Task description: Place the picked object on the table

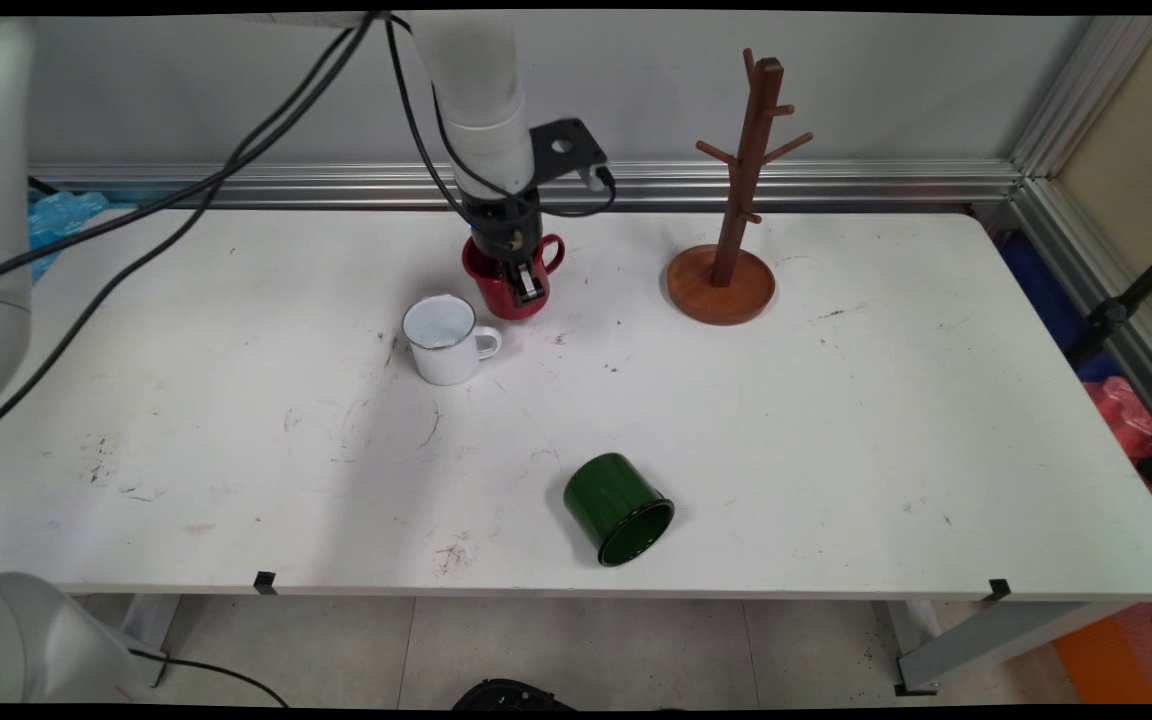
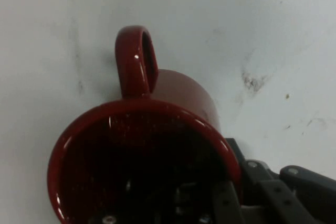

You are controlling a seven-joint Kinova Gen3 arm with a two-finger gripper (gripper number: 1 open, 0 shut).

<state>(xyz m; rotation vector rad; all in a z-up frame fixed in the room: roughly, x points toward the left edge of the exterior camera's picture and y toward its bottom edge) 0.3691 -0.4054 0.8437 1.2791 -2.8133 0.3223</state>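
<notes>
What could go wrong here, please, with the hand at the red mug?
The hand seems to pinch only one wall of the red mug, one finger inside and one outside, so the mug could tilt or slip. The white mug stands close beside it and might get bumped. The green mug lies on its side near the table edge and could roll.
</notes>
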